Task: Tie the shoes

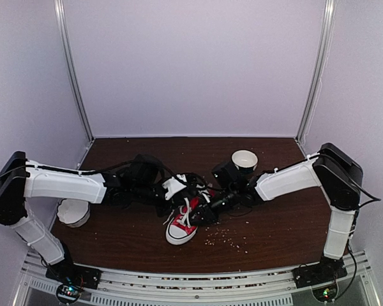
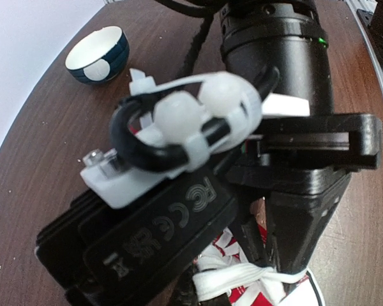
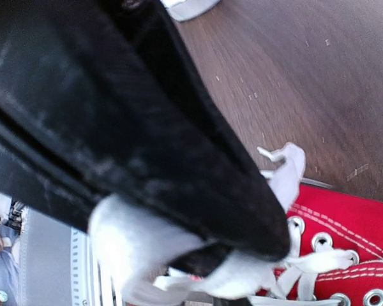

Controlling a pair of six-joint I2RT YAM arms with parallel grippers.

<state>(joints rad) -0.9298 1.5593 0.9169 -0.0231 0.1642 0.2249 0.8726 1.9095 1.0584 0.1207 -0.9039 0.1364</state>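
- The red sneaker point(image 1: 180, 227) lies mid-table, white toe cap pointing to about 6 o'clock and heel to about 12. That puts the eyelet rows between the two arms, which is why I have both wrists crowded over its tongue.
- The left gripper point(image 1: 182, 191) comes in from 9 o'clock and sits over the heel half of the shoe. Its jaws are pressed together. The left wrist view is almost filled by the right arm's black housing point(image 2: 179, 217), so I cannot tell whether a lace is pinched.
- The right gripper point(image 1: 202, 207) reaches in from 3 o'clock, angled down toward 8 o'clock onto the lacing.
- In the right wrist view, a black finger point(image 3: 179, 146) lies across a blurred white run of the laces point(image 3: 137, 252), which bulges out beneath it. I cannot tell whether the jaws clamp that lace or stand slightly apart.
- From that hand, the red upper and metal eyelets sit at 4 to 5 o'clock, touching or just beside the fingertip. A loose lace end lies on the table point(image 3: 306, 76) at 3 o'clock.
- I judge no bow is formed yet.
- The dark bowl point(image 1: 244, 160) at 1 o'clock, the white bowl point(image 1: 73, 212) at 9 o'clock and the crumbs point(image 1: 226, 238) lie apart from the work.
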